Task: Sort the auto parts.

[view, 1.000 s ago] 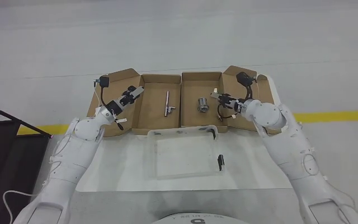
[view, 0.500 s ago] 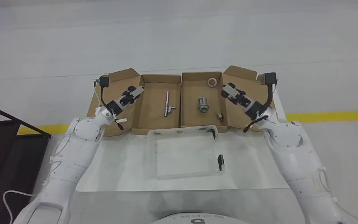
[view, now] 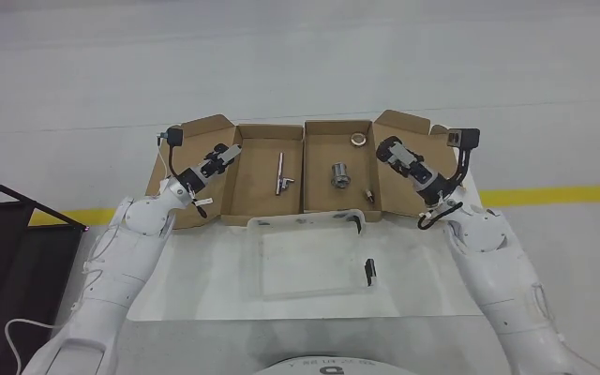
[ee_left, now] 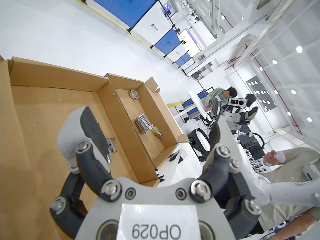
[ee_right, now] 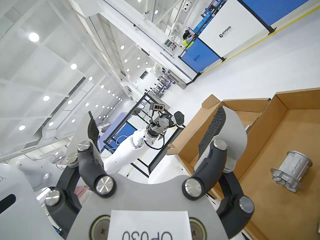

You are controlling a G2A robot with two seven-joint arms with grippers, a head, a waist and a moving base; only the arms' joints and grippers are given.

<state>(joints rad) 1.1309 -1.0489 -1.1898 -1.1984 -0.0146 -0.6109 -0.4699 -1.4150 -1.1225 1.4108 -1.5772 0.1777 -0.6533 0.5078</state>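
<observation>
Two open cardboard boxes stand side by side at the table's far edge. The left box [view: 253, 192] holds a long metal rod part [view: 280, 173]. In the right box [view: 323, 192] lie a metal cylinder [view: 340, 175] [ee_left: 143, 124] [ee_right: 291, 171], a ring [view: 357, 140] [ee_left: 134, 93] and a small brass piece [view: 369, 196] [ee_left: 157, 132]. My left gripper [view: 231, 151] [ee_left: 150, 128] hangs open over the left box's outer flap, holding nothing. My right gripper [view: 383, 148] [ee_right: 153, 126] is open and empty above the right box's outer flap.
A clear plastic tray [view: 281, 281] sits on the white table in front of the boxes. One small black part [view: 369, 271] lies inside it and another black part [view: 359, 217] rests at its far rim.
My right arm has pulled back from over the right box to its outer flap. A ring now lies in that box's far corner. The left arm has stayed still.
</observation>
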